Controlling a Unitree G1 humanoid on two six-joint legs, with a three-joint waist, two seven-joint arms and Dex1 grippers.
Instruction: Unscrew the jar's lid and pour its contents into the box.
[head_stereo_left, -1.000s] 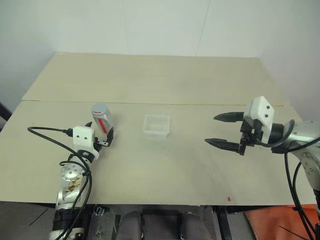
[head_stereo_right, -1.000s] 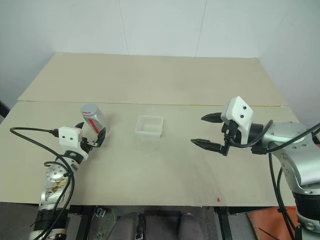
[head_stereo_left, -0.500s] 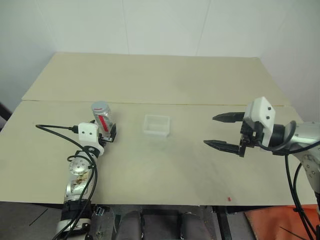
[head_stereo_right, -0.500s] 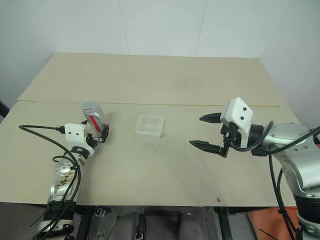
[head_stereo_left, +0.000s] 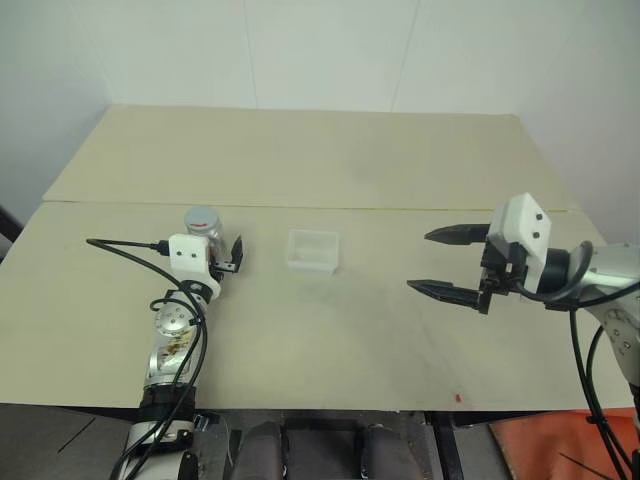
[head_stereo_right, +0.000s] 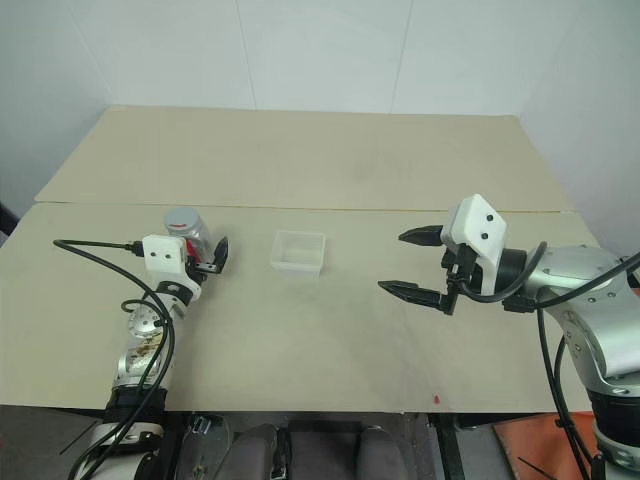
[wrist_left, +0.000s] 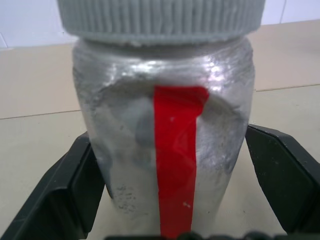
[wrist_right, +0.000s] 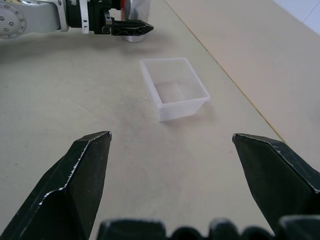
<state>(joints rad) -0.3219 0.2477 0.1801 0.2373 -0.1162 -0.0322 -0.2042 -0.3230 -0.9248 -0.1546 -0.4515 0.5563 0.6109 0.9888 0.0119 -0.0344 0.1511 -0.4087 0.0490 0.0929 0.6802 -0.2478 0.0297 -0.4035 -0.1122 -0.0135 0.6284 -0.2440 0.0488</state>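
Overhead, 2 beige tabletops (head_stereo_left: 330, 150) meet white walls (head_stereo_left: 320, 50); both grippers' jaws spread wide.

My work surface is a pale beige flat wooden table (head_stereo_left: 330, 160); near its front edge lies a tiny red speck (head_stereo_left: 458, 397), perhaps a crumb.
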